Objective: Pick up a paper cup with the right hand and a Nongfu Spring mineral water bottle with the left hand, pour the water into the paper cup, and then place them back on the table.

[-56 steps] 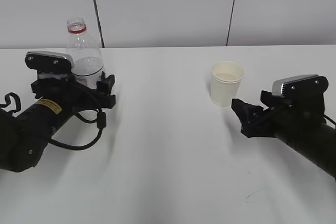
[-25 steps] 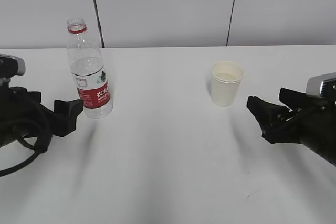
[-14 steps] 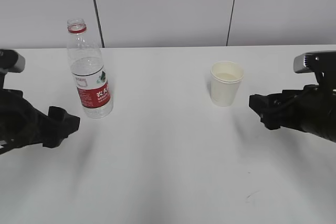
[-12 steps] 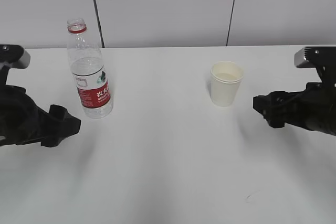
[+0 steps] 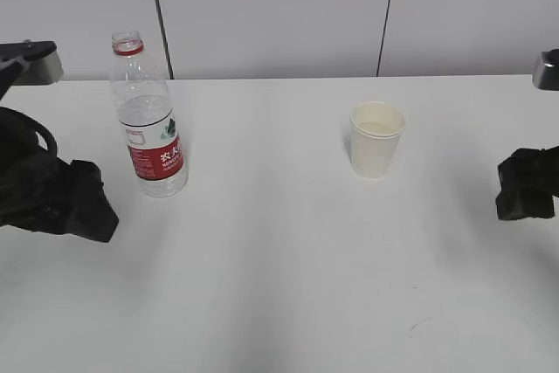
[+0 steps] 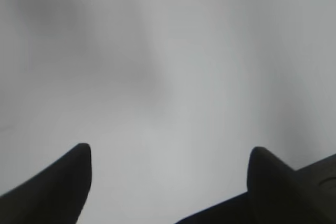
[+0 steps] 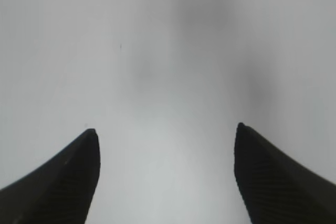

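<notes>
The Nongfu Spring bottle (image 5: 147,121) stands upright and uncapped on the white table (image 5: 279,259) at the left, with water in its lower part. The paper cup (image 5: 376,139) stands upright right of centre, with liquid inside. My left gripper (image 5: 87,211) is at the left edge, apart from the bottle, below and left of it. My right gripper (image 5: 522,194) is at the right edge, well clear of the cup. Both wrist views show only bare table between spread black fingertips (image 6: 79,169) (image 7: 86,153); the left gripper (image 6: 168,153) and the right gripper (image 7: 165,132) are open and empty.
A small dark scuff mark (image 5: 421,324) lies on the table near the front right. A grey panelled wall (image 5: 271,15) with two dark vertical seams stands behind the table.
Both arms have drawn back toward the outer edges, the left one away from the bottle and the right one away from the cup. The bottle and cup have stayed where they stood.
</notes>
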You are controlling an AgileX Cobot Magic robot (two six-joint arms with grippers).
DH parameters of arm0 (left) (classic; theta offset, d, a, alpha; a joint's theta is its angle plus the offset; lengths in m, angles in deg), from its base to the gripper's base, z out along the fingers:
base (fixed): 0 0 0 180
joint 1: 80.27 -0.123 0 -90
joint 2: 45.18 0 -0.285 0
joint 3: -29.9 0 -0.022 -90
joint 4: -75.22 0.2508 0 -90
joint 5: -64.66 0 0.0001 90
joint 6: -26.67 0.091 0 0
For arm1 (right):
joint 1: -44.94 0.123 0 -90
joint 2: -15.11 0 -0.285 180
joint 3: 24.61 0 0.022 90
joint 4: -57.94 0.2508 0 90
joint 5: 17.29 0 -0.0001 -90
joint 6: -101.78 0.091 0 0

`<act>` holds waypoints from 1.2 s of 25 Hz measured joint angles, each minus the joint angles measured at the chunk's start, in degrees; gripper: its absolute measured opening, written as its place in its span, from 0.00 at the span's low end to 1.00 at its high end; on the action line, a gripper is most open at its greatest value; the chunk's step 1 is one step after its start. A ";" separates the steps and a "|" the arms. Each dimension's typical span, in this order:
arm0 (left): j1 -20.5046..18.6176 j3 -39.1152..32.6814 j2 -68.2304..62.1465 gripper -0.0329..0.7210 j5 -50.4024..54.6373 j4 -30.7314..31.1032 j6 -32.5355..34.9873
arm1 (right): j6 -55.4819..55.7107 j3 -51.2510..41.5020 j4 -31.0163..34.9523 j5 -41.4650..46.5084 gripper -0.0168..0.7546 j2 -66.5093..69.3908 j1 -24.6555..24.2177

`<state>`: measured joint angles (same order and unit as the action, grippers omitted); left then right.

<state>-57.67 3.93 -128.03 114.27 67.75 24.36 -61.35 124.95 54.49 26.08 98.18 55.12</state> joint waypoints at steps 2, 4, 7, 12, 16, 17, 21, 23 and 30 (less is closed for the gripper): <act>0.00 1.96 0.00 0.76 4.52 2.25 -2.02 | -3.83 1.78 4.33 6.09 0.78 0.00 0.00; 0.00 3.28 0.00 0.76 8.89 4.57 -4.17 | -6.82 2.99 7.64 11.91 0.78 0.00 0.00; 0.00 3.54 0.00 0.76 14.97 7.47 -8.55 | -9.34 4.34 9.09 21.29 0.78 0.10 0.00; 0.00 3.59 0.00 0.76 20.07 9.56 -10.18 | -11.15 4.71 9.19 25.96 0.78 0.33 0.00; -0.42 3.65 0.00 0.76 20.07 14.11 -12.24 | -12.51 5.06 9.07 26.15 0.78 0.33 0.00; -1.21 3.65 0.00 0.76 20.12 14.25 -12.39 | -12.53 5.06 9.07 26.15 0.78 0.33 0.00; -6.55 3.65 0.00 0.76 20.12 14.36 -12.32 | -12.74 5.06 9.07 26.17 0.78 0.33 0.00; -9.22 3.65 0.00 0.76 20.12 14.10 -11.22 | -12.95 5.06 9.07 26.29 0.78 0.33 0.00; -11.33 -3.44 5.99 0.75 20.05 12.34 -9.97 | -13.40 3.01 9.07 26.29 0.78 -3.65 0.00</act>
<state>-68.99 0.49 -122.04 134.31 80.09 14.39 -74.76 127.95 63.56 52.37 94.53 55.12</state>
